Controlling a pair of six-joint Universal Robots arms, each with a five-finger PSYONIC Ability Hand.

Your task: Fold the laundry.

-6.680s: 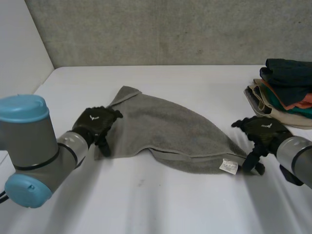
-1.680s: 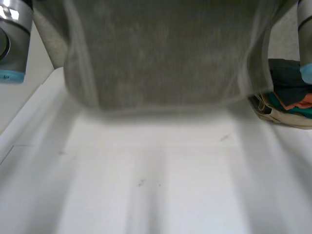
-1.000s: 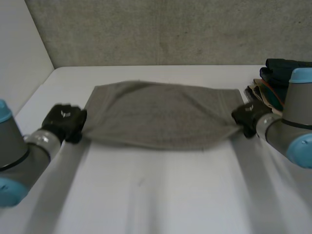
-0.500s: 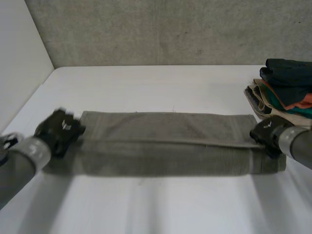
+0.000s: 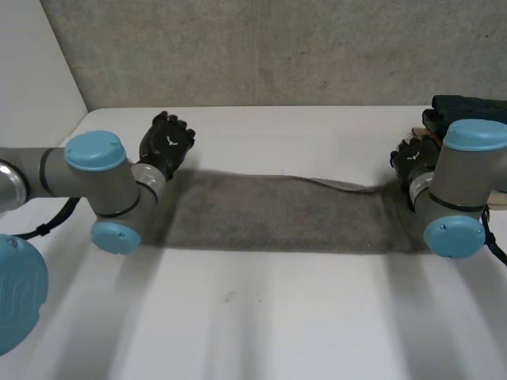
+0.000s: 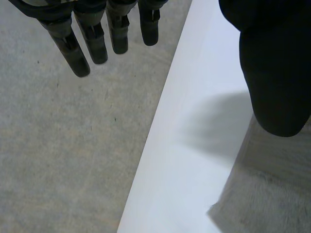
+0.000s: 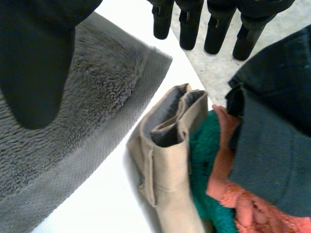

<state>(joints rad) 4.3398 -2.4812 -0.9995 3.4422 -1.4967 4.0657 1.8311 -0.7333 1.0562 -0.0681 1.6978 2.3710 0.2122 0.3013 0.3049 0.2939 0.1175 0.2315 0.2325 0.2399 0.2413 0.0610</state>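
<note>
- The long grey terry towel point(image 5: 277, 214) lies flat across the white tabletop point(image 5: 261, 324) as a narrow band that runs from one arm to the other. I'd say the lengthwise fold is down and the end-to-end fold is next.
- The left hand point(image 5: 166, 146) hovers just past the towel's left end, on the far side. In its wrist view its fingers point(image 6: 92, 39) are straight, the thumb stands well apart from them, and it holds nothing.
- The right hand point(image 5: 409, 158) is at the towel's right end. It is spread the same way and empty, with the hemmed corner lying under its thumb.
- Just beside that corner is the pile of folded clothes point(image 7: 228, 160), beige, teal, orange and dark blue. The two look apart, but only barely.
- Along the far edge, toward the right, the top layer looks slightly lifted and wavy. I'd press that flat first so it doesn't get folded in.
- For a clean fold, I'd pinch both layers at one end, right at the corners, and carry that end low over the band. It should be set down only once the short edges match.
- The right hand ought to work inward, away from the pile, so it doesn't snag a garment along with the towel.
</note>
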